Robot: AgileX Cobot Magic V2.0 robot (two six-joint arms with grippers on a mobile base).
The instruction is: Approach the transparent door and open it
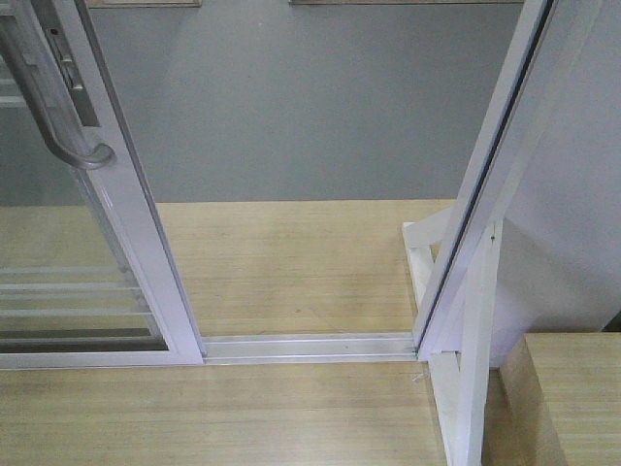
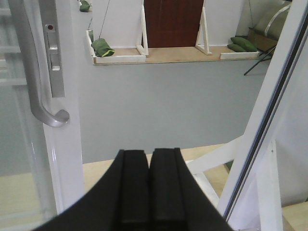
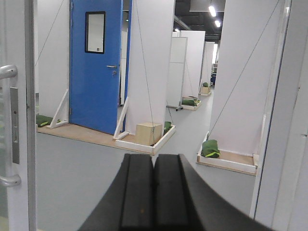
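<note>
Transparent door (image 1: 116, 243) stands slid left, gap open beside white upright post (image 1: 475, 320). Both fingers pressed together, empty: left gripper (image 2: 149, 192), right gripper (image 3: 154, 197). Opening looks done; next likely drive through.

Matte black flat-faced fingers (image 2: 134, 192) on both wrists, flaring black bases
</note>
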